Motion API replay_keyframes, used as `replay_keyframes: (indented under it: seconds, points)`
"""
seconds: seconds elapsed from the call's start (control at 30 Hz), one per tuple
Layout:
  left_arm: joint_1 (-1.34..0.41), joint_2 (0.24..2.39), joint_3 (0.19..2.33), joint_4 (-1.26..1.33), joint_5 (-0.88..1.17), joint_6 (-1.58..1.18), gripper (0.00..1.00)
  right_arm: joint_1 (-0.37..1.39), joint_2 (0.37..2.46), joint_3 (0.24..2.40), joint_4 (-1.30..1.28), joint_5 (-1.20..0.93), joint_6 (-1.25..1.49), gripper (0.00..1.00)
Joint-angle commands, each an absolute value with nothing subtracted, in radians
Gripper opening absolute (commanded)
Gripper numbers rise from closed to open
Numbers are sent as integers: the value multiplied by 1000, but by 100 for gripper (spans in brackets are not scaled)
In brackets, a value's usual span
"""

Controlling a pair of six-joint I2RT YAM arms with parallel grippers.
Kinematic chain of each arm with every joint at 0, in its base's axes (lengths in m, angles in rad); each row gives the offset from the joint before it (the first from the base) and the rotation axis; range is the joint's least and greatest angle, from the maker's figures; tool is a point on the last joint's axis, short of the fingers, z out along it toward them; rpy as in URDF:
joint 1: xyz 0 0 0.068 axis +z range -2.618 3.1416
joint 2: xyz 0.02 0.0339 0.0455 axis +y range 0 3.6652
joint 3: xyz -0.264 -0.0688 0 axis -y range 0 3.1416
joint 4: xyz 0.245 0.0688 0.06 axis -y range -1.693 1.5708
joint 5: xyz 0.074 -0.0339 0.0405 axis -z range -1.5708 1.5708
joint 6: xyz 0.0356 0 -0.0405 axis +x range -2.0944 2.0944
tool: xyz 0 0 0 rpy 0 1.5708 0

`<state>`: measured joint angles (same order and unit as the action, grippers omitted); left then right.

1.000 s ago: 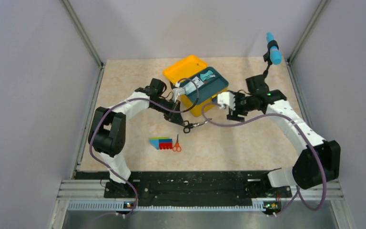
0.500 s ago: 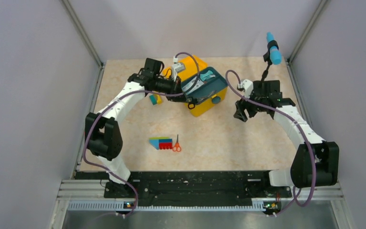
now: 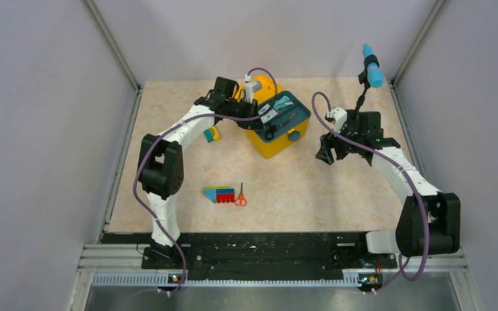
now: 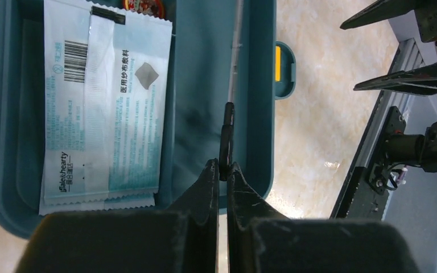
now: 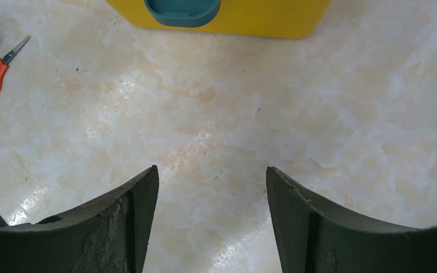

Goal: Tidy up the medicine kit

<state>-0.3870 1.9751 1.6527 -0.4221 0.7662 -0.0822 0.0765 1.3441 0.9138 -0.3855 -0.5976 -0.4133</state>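
- Left arm has swung from the desk near the kit up over its tray; right claw has stayed to the right
- Left claw [image 4: 221, 168] is pinched shut on a thin dark tool [image 4: 226, 136]; what kind of tool is unclear
- Kit [image 3: 273, 144] sits far centre on the desk, lid open, tray [image 4: 256, 85] on top; a packet [image 4: 108, 108] fills one tray bay
- Key relation: the bare bay lies straight under the left claw, and the tool's long axis runs along the bay's length, between packet and tray wall; by my reading, lowering and release should need little turning
- Right claw [image 5: 211, 182] gapes wide, empty, over bare desk just right of the kit; the left arm is nearer
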Motion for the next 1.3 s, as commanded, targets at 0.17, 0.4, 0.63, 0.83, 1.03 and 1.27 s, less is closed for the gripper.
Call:
replay_keyframes:
  seconds: [0.17,0.4,0.63,0.83,1.03,1.27]
  points:
    - [-393,1972,1714,-411,718,-73,35,78,1291,916,-348,-626,-381,68]
    - [-379,1879,1745,-486,679,22,51,108,1337,992,-393,-692,-483,67]
    - [-279,1681,1578,-445,634,-74,51,300,1420,1086,-452,-715,-755,65]
    - [-159,1574,1290,-406,626,-264,50,489,1552,1142,-427,-720,-918,60]
    - [-123,1559,1184,-369,641,-339,50,614,1732,1212,-375,-714,-976,58]
    - [-7,1577,1087,-502,689,-279,44,704,1880,1331,-458,-732,-1083,59]
